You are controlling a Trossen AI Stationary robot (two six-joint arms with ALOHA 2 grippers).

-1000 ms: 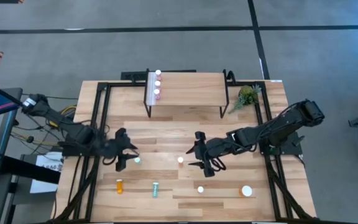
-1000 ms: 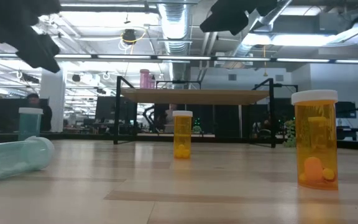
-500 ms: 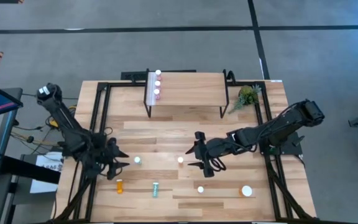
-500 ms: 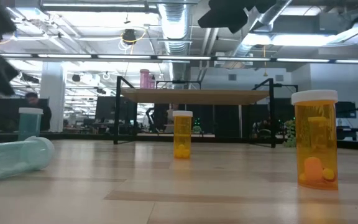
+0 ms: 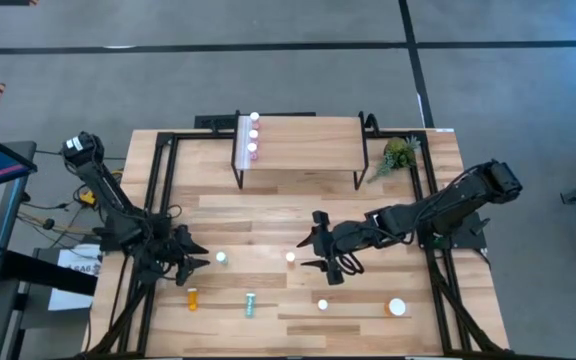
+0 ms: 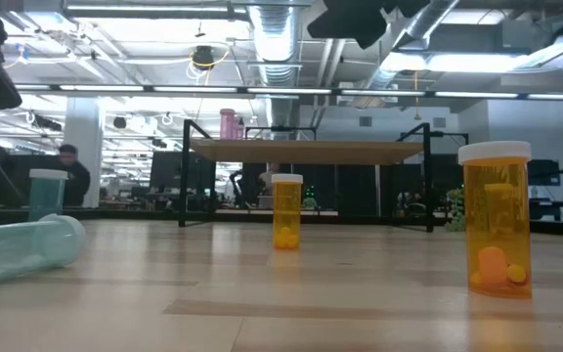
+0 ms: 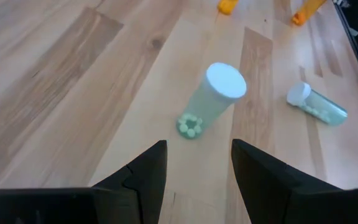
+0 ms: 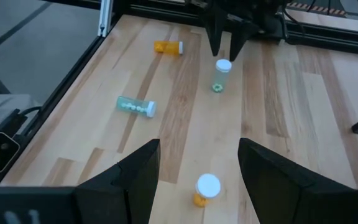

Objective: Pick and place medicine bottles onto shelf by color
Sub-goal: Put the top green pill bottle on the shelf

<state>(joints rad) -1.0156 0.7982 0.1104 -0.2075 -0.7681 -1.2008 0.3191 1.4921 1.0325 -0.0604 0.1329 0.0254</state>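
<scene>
Since a second ago the left gripper (image 5: 190,258) has pulled back from over the upright teal bottle (image 5: 221,258) toward the table's left edge, its arm folding outward; the right gripper (image 5: 320,250) has barely shifted.

From above, the left gripper sits just beside the teal bottle with its fingers spread and nothing between them. The right gripper, also spread and empty, hovers near mid-table beside a small orange bottle (image 5: 290,258). Along the front edge lie a tipped orange bottle (image 5: 192,298), a tipped teal one (image 5: 251,304), another upright orange bottle (image 5: 322,305) and a wide orange one (image 5: 397,308). Three pink bottles (image 5: 253,133) already stand in a row on the shelf (image 5: 303,142), with a plant (image 5: 398,153) off its right end.

At table height, the shelf (image 6: 306,150) is raised on black legs with a pink bottle (image 6: 230,123) on it, and a person (image 6: 70,174) is far behind.

The left wrist camera looks past parted fingers (image 7: 143,175) at the teal bottle (image 7: 212,99), a few pills inside. It looks light, rigid and smooth, and tall enough to tip if nudged; a grip across the body below the white cap seems safest.

The right wrist camera shows its parted fingers (image 8: 138,171) above the orange bottle (image 8: 206,188).
</scene>
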